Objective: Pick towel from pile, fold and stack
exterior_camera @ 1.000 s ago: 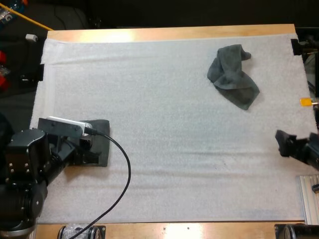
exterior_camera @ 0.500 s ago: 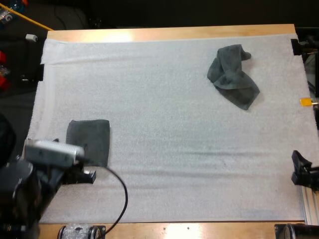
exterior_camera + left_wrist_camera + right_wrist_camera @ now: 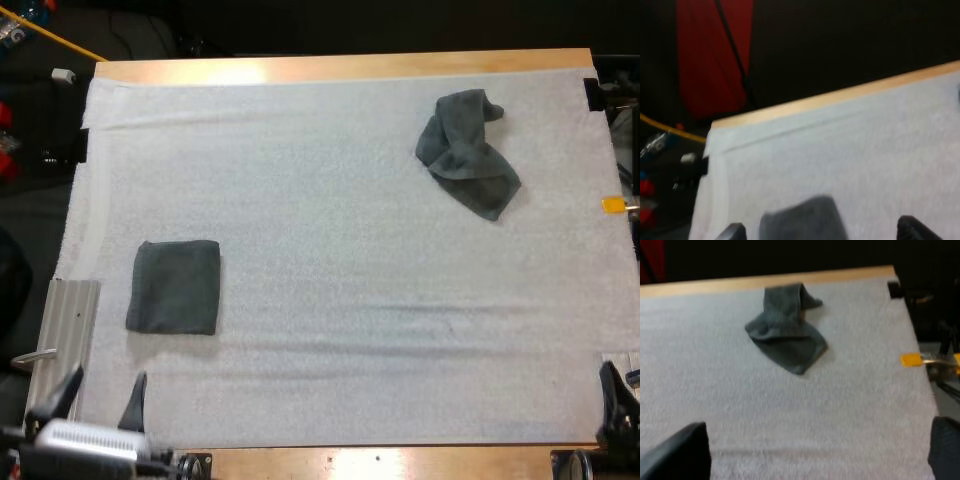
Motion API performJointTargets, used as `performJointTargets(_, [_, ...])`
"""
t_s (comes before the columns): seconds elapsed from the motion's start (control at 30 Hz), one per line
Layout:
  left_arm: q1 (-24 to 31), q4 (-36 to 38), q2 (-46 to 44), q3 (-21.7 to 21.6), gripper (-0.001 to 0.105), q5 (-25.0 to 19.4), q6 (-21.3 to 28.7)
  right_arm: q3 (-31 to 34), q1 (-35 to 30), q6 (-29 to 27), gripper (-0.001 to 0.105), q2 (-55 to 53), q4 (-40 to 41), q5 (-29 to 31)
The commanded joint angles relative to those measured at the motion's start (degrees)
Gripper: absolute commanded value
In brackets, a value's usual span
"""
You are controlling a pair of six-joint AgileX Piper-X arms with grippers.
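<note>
Left gripper (image 3: 107,376): two black fingers standing apart and clear of everything, holding nothing, at the near left corner of the mat.
Right gripper (image 3: 819,427): black fingers spread wide and empty, at the near right corner.
Folded towel (image 3: 175,287): dark grey-green cloth folded into a flat, roughly square pad with rounded corners. It lies on the left side of the mat, just beyond the left gripper and apart from it.
Crumpled towel (image 3: 467,152): same dark grey-green cloth, bunched into soft creases with one corner draped toward the near right. It lies on the far right part of the mat, well apart from both grippers.
Mat (image 3: 330,250): white, fuzzy, slightly wrinkled cloth sheet covering most of the table.
Table (image 3: 340,66): pale wood, showing as a smooth strip along the far edge.
Ribbed metal plate (image 3: 64,335): dull silver with lengthwise grooves, at the mat's near left edge.
</note>
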Motion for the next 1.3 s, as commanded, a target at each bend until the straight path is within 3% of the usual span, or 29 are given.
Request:
performJointTargets(0.0, [-0.3,2.0,-1.6,0.7,0.059,-0.8,0.0,-0.4,0.1,-0.6,0.085,-1.6,0.1,0.1])
performJointTargets(0.37, [-0.3,11.7,-15.6,5.3,0.059,-0.6,-1.1,-0.6,0.1,-0.4,0.085,-7.7,7.0,0.9])
performJointTargets(0.67, [0.0,11.9,-16.1,5.2,0.059,-0.5,-1.7,-0.4,0.1,-0.4,0.085,-7.7,5.5,0.9])
performJointTargets(1.0, [0.0,0.4,-16.1,12.9,0.059,-0.6,-1.6,8.5,0.1,2.3,0.085,-7.6,-7.4,0.8])
performJointTargets(1.27, [0.0,-7.8,-16.0,20.7,0.059,-0.6,-3.1,13.7,0.1,3.5,0.085,-7.5,-9.8,0.8])
